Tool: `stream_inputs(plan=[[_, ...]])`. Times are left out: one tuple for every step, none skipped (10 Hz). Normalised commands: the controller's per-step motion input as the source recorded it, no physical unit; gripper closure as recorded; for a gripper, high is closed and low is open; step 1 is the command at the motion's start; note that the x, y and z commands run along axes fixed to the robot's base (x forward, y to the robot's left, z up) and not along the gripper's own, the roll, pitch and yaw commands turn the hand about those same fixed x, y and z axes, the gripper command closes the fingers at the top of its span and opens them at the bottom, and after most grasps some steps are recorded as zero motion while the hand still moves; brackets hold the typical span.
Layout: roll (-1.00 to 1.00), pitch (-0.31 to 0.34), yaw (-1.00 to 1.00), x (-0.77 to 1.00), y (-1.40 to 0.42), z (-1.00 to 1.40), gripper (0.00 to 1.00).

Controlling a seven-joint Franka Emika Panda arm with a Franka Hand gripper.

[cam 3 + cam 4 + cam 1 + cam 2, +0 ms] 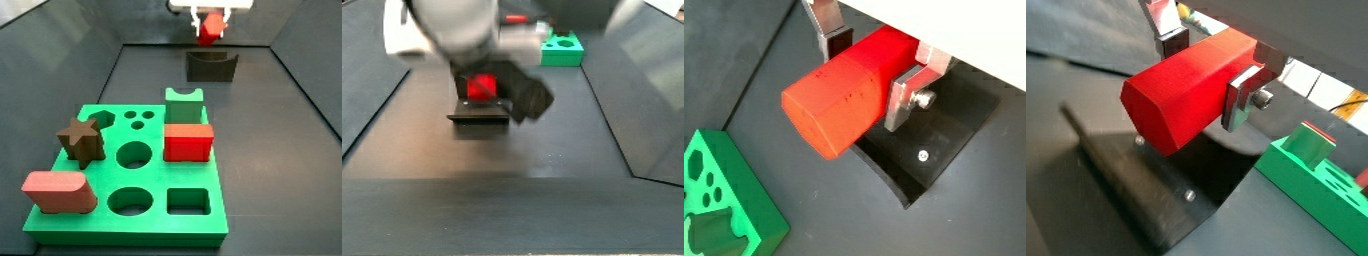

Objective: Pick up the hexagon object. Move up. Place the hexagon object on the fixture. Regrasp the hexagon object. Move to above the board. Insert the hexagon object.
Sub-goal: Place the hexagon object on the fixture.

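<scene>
Claw (pixel 871 68) clamped on the hexagon object (pixel 844 95), red prism jutting out between its fingers (pixel 905 92), just above the fixture (pixel 210 66).

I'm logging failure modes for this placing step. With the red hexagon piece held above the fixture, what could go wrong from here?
1. The gripper clamps the hexagon object near its middle, so both ends overhang; it could tilt when it meets the fixture.
2. In a side view the arm hides much of the fixture, so alignment over it is hard to confirm.

Dark grey floor (pixel 254 130) enclosed by sloping grey walls (pixel 60 60).
</scene>
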Motion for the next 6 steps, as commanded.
stream_inputs(plan=[[-0.59,0.050,-0.17,0.15,0.10,-1.00,1.00],[-0.35,0.022,-0.15,0.16,0.10,-1.00,1.00],[-0.26,0.011,-0.14,0.17,0.10,-1.00,1.00],[-0.15,-0.022,-0.11,0.15,0.12,-0.88,1.00],[-0.12,-0.043,-0.10,0.12,0.15,-0.82,1.00],[-0.12,-0.043,-0.10,0.12,0.15,-0.82,1.00]])
